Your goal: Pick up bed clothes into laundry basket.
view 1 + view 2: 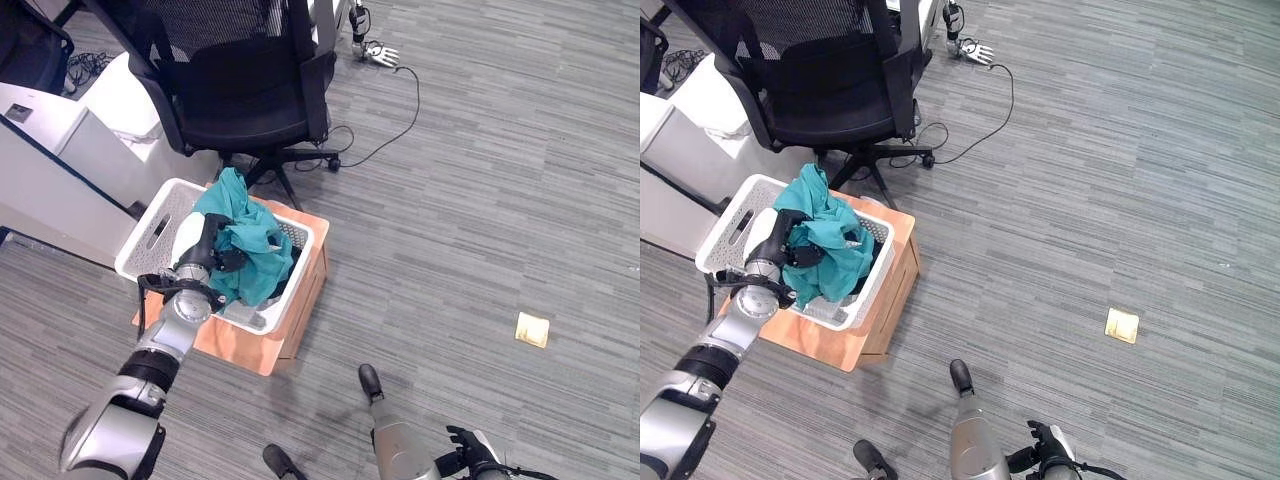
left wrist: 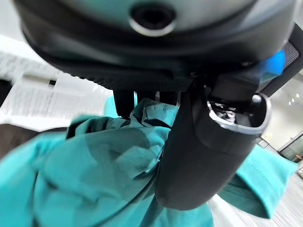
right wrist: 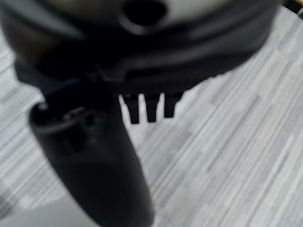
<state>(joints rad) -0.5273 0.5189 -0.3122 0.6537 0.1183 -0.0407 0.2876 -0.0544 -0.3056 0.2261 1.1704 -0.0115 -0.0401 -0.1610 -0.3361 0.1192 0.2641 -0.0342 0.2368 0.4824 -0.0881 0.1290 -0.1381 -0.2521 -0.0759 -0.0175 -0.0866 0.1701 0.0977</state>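
A heap of teal bed clothes lies in the white laundry basket, one end draped up over its far rim. The basket rests on a wooden box. My left hand is inside the basket, with its fingers curled into the teal cloth and its thumb pressed against it. My right hand hangs low over the grey floor, far from the basket. Its fingers are relaxed and hold nothing.
A black office chair stands just behind the basket, its base legs close to the far rim. White furniture lies to the left. A cable and a small white device lie on the floor further back. A yellow square lies at the right.
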